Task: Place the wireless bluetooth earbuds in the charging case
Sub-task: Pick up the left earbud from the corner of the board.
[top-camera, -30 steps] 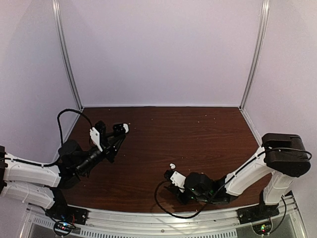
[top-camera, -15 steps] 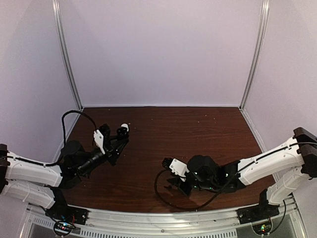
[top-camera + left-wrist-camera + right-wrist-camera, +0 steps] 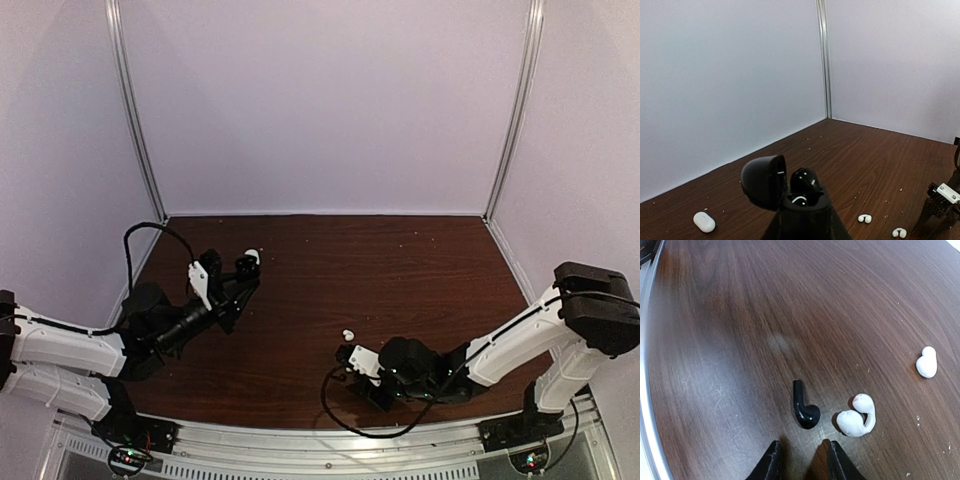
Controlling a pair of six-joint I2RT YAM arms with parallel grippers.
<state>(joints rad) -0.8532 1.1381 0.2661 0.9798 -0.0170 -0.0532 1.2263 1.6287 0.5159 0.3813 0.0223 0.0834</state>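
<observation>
My left gripper [image 3: 238, 272] is shut on an open black charging case [image 3: 802, 202] and holds it above the table at the left. Its lid [image 3: 764, 181] is swung open, and one black bud [image 3: 805, 181] sits inside. My right gripper [image 3: 802, 465] is open and low over the table, also seen in the top view [image 3: 352, 372]. A black stemmed earbud [image 3: 804, 407] lies just ahead of its fingertips, apart from them. A white earbud [image 3: 855, 416] lies beside it, and another white one [image 3: 927, 362] farther right. One white earbud [image 3: 348, 334] shows from above.
A small white pebble-shaped case [image 3: 704, 222] lies on the table ahead and left of the left gripper. The metal rail [image 3: 650, 390] of the table's near edge runs close to the right gripper. White walls enclose the dark wood table [image 3: 400, 270].
The right gripper rose and swung over the white earbud, then came back down nearer the front edge, so the earbud shows again. The left gripper shifted slightly, then held still.
</observation>
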